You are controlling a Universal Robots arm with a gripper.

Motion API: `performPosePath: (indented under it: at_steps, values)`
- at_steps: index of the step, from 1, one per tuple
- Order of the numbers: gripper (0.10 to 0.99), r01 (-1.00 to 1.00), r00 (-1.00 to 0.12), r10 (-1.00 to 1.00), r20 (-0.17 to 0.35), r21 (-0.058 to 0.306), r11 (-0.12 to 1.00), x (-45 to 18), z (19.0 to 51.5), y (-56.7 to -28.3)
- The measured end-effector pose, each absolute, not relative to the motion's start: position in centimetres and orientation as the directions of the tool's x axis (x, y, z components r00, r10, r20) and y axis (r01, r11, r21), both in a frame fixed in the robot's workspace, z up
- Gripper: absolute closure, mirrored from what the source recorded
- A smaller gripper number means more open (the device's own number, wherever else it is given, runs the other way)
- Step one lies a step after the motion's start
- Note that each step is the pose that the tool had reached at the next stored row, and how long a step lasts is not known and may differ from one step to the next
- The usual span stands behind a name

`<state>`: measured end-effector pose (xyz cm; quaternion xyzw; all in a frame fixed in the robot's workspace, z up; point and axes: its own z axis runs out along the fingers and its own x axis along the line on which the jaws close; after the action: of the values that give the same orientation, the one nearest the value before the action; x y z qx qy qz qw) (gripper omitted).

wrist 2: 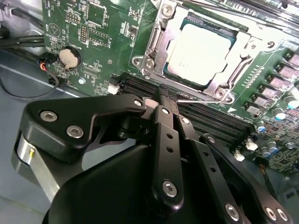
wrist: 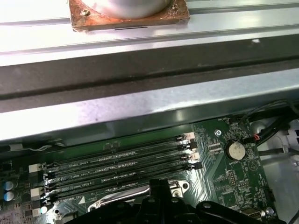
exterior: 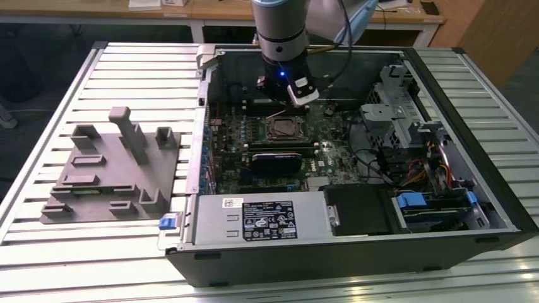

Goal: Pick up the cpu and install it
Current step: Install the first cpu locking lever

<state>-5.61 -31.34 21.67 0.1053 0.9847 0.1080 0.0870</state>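
Observation:
The cpu (wrist 2: 201, 49), a pale silvery square chip, lies flat inside the metal-framed socket (wrist 2: 152, 56) on the green motherboard. In the exterior view the socket (exterior: 282, 129) sits mid-board inside the open computer case, and my gripper (exterior: 281, 106) hangs just behind and above it. In the second wrist view my gripper (wrist 2: 164, 97) has its black fingers (wrist 2: 166, 140) pressed together at the end of the socket's thin metal lever, a short way off the socket, over the black memory slots (wrist 2: 205, 116). The gripper tip (wrist: 159, 185) also shows in the first wrist view.
A grey plastic fixture (exterior: 110, 170) with upright posts stands on the slatted table at the exterior view's left. The case holds a power supply (exterior: 261, 218) in front and drive bays with cables (exterior: 413, 145) at the right. A coin battery (wrist 2: 69, 57) sits near the memory slots.

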Motion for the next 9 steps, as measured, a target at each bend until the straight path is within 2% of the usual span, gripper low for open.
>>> performPosePath:
  at_steps: [9]
  values:
    - [0.980, 0.185, -0.960, 0.225, -0.163, 0.230, 0.956, -5.71, 21.15, -31.06]
